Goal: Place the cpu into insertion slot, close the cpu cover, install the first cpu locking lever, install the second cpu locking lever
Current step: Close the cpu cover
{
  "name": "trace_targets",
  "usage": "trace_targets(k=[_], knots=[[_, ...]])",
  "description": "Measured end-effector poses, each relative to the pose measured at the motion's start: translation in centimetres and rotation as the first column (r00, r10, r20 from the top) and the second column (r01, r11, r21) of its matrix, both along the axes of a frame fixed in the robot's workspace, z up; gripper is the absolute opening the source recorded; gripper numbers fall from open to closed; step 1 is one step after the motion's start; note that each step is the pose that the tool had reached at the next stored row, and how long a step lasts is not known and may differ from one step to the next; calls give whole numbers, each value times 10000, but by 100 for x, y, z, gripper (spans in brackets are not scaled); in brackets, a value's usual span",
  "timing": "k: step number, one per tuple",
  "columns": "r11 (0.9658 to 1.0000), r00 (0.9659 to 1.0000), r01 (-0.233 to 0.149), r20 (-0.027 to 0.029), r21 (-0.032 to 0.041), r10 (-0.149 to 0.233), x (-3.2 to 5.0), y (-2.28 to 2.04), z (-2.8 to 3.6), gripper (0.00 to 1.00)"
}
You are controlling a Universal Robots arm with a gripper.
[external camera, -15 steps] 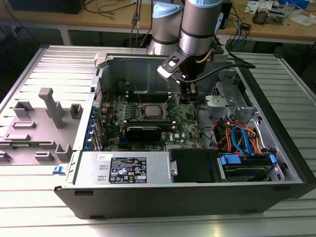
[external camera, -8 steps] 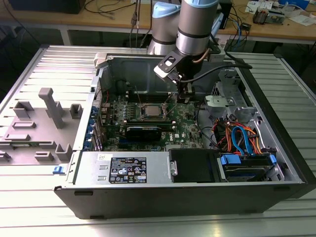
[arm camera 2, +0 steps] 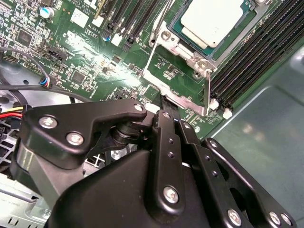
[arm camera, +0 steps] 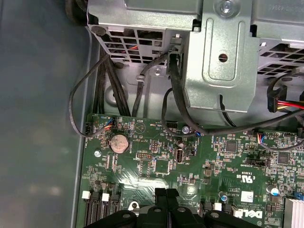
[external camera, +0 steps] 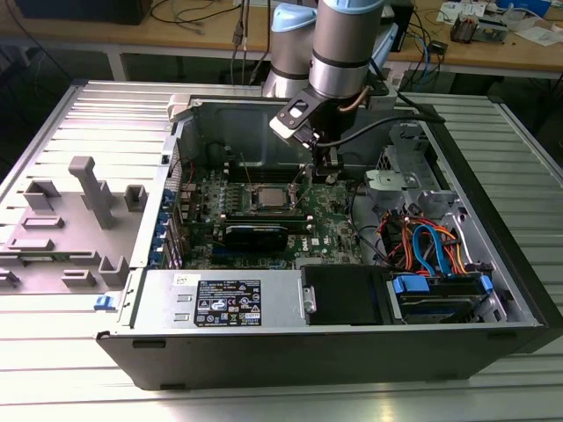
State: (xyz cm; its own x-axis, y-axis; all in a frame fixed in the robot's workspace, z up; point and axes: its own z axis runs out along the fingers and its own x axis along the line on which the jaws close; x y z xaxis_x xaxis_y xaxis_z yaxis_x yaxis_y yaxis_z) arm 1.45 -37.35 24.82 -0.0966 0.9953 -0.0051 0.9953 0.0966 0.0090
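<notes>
The ribbed metal worktop [external camera: 53, 369] carries an open computer case [external camera: 493, 290], and the pincer [external camera: 324, 174] hangs inside it. Under the pincer lies the green motherboard [arm camera: 156, 166]. Its fingers [arm camera: 161, 199] are pressed together – nothing shows between them. Just beside the pincer, on the exterior view's left, the insertion slot [arm camera 2: 164, 38] holds the cpu [arm camera 2: 216, 19] – silver top up.
</notes>
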Motion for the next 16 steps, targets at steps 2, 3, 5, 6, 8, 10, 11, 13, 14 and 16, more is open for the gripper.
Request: trace_targets(k=[2, 3, 5, 6, 8, 10, 11, 13, 14, 16], knots=[[10000, 10000, 0, 0, 1, 0, 0, 0, 0, 11], [10000, 10000, 0, -1, 0, 0, -1, 0, 0, 11], [10000, 10000, 1, 0, 0, -1, -4, 0, -1, 11], [10000, 10000, 2, -1, -1, -2, -10, 0, -2, 11], [10000, 10000, 0, 0, -1, 0, -20, 0, -2, 11], [10000, 10000, -1, 0, 0, 1, -44, 0, -3, 11], [10000, 10000, 0, 0, 1, 0, -55, 0, -4, 11], [10000, 10000, 0, 0, 0, 0, -77, 0, -4, 11], [10000, 10000, 1, 0, 0, -1, -82, 0, -4, 11], [10000, 10000, 0, -1, 0, 0, -82, 0, -4, 11]])
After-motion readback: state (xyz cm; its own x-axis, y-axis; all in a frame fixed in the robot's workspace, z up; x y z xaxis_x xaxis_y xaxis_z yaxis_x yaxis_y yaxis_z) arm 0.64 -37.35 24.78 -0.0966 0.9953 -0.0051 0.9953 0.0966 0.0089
